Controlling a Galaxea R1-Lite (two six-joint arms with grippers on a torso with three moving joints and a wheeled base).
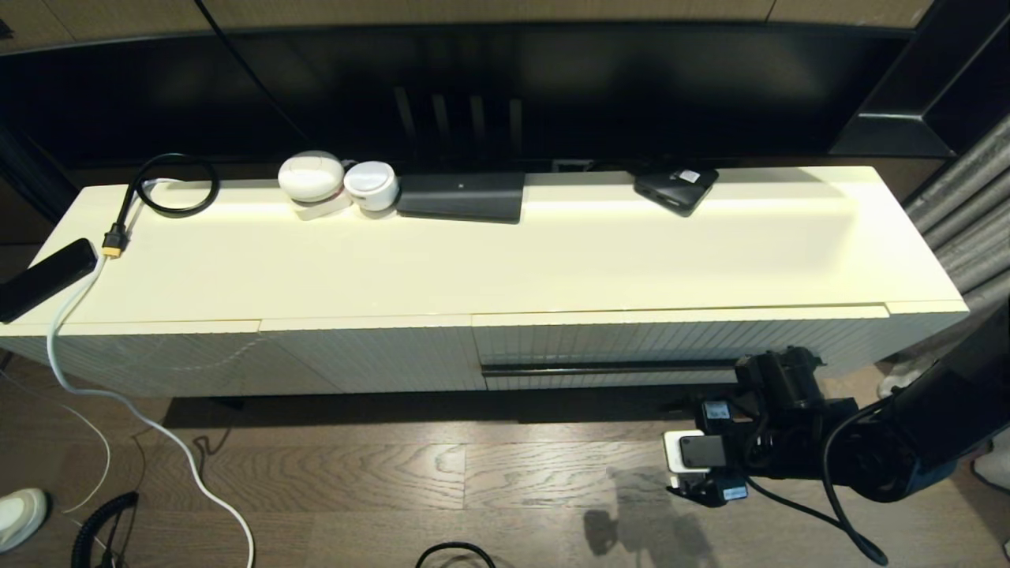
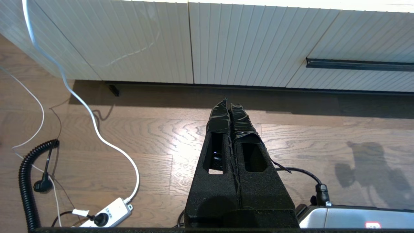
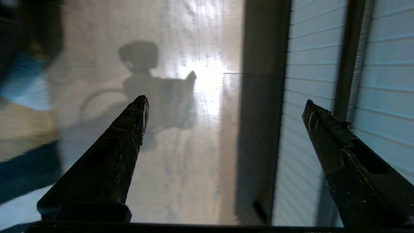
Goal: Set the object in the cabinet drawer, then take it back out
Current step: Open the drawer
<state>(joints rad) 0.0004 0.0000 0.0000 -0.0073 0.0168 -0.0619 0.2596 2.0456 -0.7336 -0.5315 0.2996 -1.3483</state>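
With the right end effector (image 3: 226, 106) spread wide beside the shut cabinet drawer (image 1: 678, 343), one fingertip (image 3: 312, 111) could skid off the thin black handle bar (image 1: 607, 368), while the left end effector (image 2: 229, 105) hangs pressed together.

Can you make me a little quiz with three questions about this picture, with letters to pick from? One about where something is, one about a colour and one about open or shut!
1. Where is the right gripper?
A. On top of the cabinet
B. Low, in front of the wide cream-white ribbed cabinet drawer, near its handle
C. Inside the drawer

2. What colour is the long thin handle bar on the drawer?
A. Black
B. Red
C. Gold

3. How is the drawer?
A. Pulled all the way out
B. Taken off
C. Shut

Answers: 1 B, as the head view shows the arm by the drawer front, above the wooden floor. 2 A, as the bar is a dark line against the pale ribs. 3 C, as its front sits level with the ribbed panels beside it and no inside shows.
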